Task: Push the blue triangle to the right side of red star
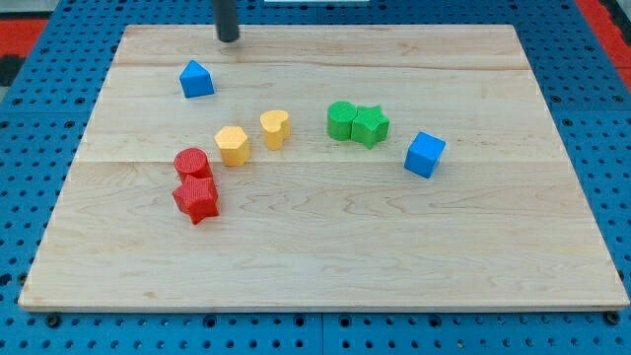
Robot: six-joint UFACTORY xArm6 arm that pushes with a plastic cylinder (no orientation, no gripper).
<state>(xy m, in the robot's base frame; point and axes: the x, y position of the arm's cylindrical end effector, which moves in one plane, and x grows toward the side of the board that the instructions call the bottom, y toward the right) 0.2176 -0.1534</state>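
My tip point(228, 39) stands near the view's top edge of the wooden board point(325, 266), a bare rod end with nothing to grasp or release, touching no block. Just below it and a little toward the view's left sits the blue triangle point(196, 79), apart from the tip and from every other block. The red star point(196, 200) lies well below that, toward the view's bottom left, touching or nearly touching the red cylinder point(191, 162) directly above it. To the view's right of the cylinder are the yellow hexagon point(233, 145) and, further up and right, the yellow block point(275, 128), whose shape looks rounded like a heart, though I cannot be sure. The green cylinder point(341, 119) and green star point(370, 125) sit together further right, and the blue cube point(425, 154) beyond them. The step in hand, as I judge it, is getting behind the triangle, on its upper-left side, so that a push drives it down and slightly right. A straight line down would run into the red cylinder, and a line too far right would strike the yellow hexagon; the gap between them looks narrow. A safer course may be to skirt the hexagon's lower edge and finish on the bare wood just right of the star, with short corrected pushes, since a triangle tends to turn off a rod.
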